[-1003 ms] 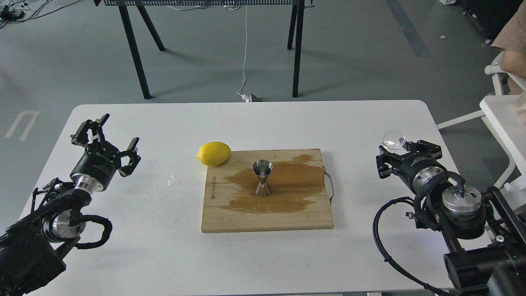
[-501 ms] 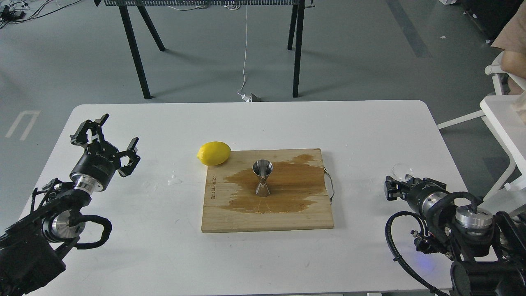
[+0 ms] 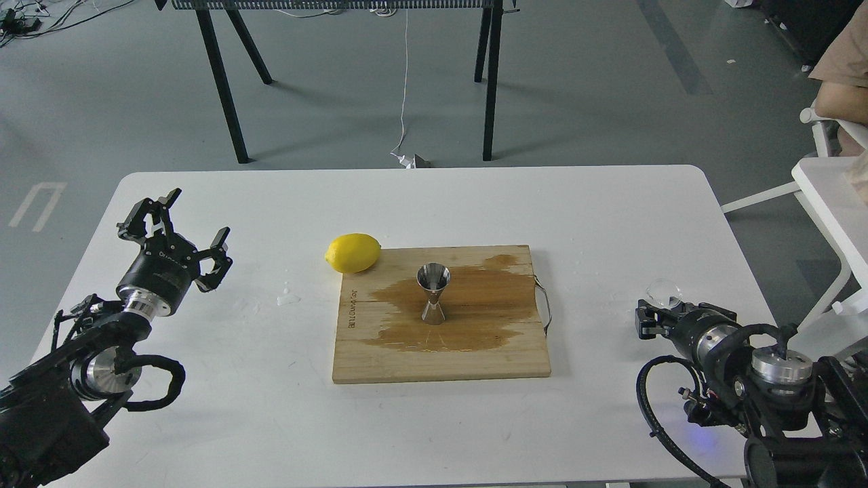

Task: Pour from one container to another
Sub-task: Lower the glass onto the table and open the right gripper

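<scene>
The clear glass cup (image 3: 664, 291) is low over the white table's (image 3: 407, 203) right side, at the far end of my right gripper (image 3: 660, 306). The gripper's dark fingers hold the cup at its base, and it has travelled with them. The steel jigger (image 3: 432, 293) stands upright in the middle of the wooden cutting board (image 3: 380, 359), on a wide wet stain. It is well to the left of the cup. Over the table's left side my left gripper (image 3: 180, 229) is open and holds nothing.
A yellow lemon (image 3: 352, 253) lies at the board's far left corner, touching it. A small water drop (image 3: 287, 297) sits on the table left of the board. Another white table (image 3: 831, 203) and a seated person (image 3: 841, 74) are at the right edge.
My right arm has dropped and pulled back toward me, carrying the glass cup from above the table down to near its surface. The left arm, jigger and lemon have not moved.
</scene>
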Controlling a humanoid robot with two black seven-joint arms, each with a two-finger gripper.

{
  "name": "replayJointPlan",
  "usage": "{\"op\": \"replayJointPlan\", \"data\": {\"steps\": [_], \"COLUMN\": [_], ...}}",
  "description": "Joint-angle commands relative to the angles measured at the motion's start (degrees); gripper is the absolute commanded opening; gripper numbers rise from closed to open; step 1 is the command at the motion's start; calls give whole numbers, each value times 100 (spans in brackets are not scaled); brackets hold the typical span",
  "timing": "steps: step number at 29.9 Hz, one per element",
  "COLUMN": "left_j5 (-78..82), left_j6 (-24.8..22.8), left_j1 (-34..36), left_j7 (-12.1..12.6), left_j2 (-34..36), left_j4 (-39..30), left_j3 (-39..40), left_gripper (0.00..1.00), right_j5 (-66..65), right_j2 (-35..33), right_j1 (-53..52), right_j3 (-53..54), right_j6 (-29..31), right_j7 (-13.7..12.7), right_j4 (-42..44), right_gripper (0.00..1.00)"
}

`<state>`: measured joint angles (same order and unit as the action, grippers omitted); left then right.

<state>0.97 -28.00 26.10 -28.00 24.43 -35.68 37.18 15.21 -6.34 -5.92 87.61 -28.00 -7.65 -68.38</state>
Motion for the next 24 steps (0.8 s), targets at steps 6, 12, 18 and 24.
{"op": "replayJointPlan", "data": {"steps": [6, 12, 18, 24], "left_j5": [0, 0, 0, 0], "left_j6": [0, 0, 0, 0], "left_j1": [0, 0, 0, 0], "left_j7": [0, 0, 0, 0], "left_j2": [0, 0, -35, -35], "left_j4": [0, 0, 0, 0], "left_j3": [0, 0, 0, 0], "left_gripper": [95, 95, 95, 95], "right_j5": [-9, 0, 0, 0], "right_j2": [1, 1, -8, -26], "right_j1": [-14, -32, -32, -6], "right_j3": [-42, -42, -42, -42], "right_j6": [22, 22, 22, 13], "right_j7": [0, 0, 0, 0], "right_j4": [97, 88, 71, 27], "right_gripper": [53, 58, 65, 80]}}
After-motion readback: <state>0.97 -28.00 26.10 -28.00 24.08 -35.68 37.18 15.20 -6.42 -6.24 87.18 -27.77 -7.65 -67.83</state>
